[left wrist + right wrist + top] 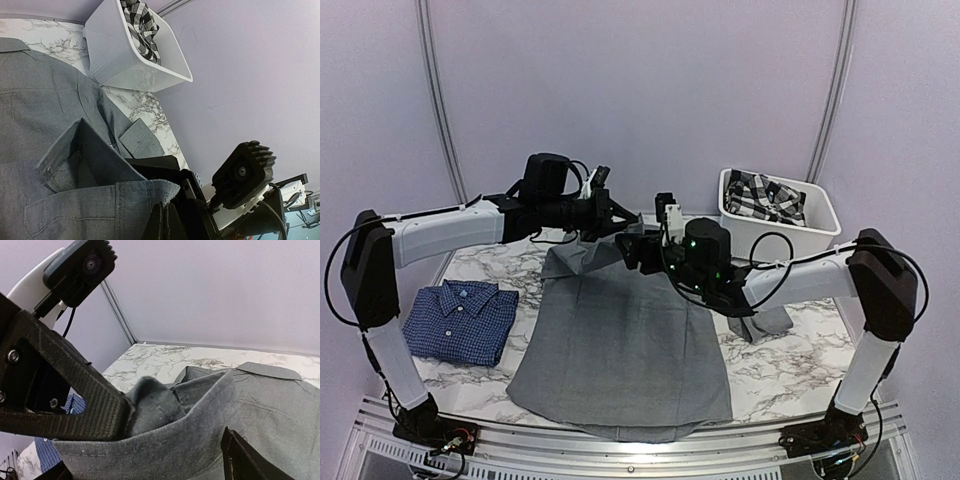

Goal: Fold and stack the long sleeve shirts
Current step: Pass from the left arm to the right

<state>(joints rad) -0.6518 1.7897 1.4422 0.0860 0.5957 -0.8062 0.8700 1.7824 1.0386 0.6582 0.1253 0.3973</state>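
Grey shirt (620,350): collared, spread flat at centre frame on marble table (780,365), hem toward bottom edge; upper-left corner raised off the surface.
Left gripper (605,215): upper centre, jaws closed, pinching a hemmed edge of the grey shirt.
Right gripper (628,250): just right of and below it, jaws spread wide, a fold of the same grey cloth lying between the fingers (75,390), not clamped.
Blue checked shirt (460,320): folded, collar up, left of frame, apart from the grey one.
White bin (820,225): upper right, holding plaid cloth (765,195).
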